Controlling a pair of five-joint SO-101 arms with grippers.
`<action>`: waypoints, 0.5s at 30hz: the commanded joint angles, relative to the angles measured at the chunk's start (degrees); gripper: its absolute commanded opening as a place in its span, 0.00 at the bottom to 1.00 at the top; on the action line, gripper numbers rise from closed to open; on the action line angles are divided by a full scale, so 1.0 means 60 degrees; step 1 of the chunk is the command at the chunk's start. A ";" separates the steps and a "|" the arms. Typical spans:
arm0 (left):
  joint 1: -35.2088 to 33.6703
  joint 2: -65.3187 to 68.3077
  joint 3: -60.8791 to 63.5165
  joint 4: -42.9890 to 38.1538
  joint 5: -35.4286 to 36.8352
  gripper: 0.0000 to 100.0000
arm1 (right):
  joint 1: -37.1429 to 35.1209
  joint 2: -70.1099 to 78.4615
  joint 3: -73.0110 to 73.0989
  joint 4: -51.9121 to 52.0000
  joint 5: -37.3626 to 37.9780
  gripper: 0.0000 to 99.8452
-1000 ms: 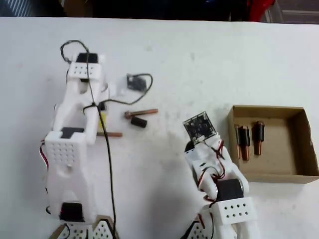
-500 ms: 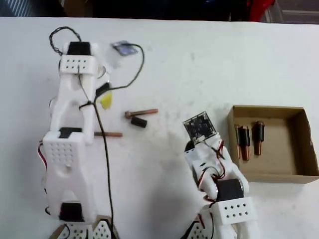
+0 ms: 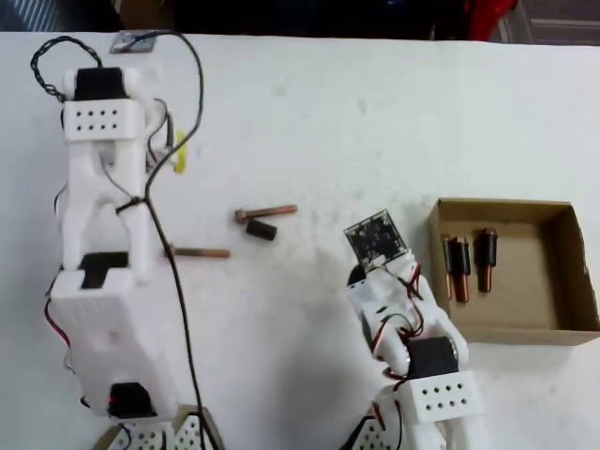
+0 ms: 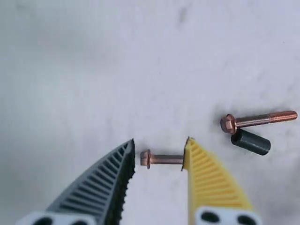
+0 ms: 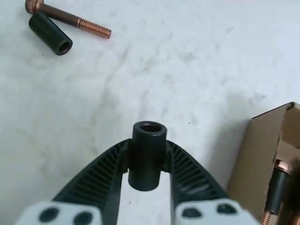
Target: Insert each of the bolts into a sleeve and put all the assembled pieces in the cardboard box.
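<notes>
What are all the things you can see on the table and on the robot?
first bolt: 1, copper, lying on the table
loose sleeve: 1, black, lying right beside the first bolt
second bolt: 1, copper, on the table under the left gripper
held sleeve: 1, black, upright in the right gripper
assembled pieces: at least 2, copper and black, lying in the cardboard box
cardboard box: 1, brown, open, right side of the table
table: 1, white
left gripper: 1, grey and yellow, open
right gripper: 1, black, shut on the held sleeve
</notes>
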 commanded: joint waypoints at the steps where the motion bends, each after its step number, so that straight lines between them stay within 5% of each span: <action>1: -0.0110 -0.1575 0.1524 0.0132 0.1011 0.19 | 0.0095 -0.0051 -0.0073 -0.0242 0.0132 0.02; 7: -0.0110 -0.2850 0.3443 0.0059 0.2930 0.19 | 0.0095 -0.0051 -0.0073 -0.0242 0.0132 0.02; 15: 0.0183 -0.2996 0.5187 -0.0205 0.3048 0.19 | 0.0095 -0.0051 -0.0073 -0.0242 0.0132 0.02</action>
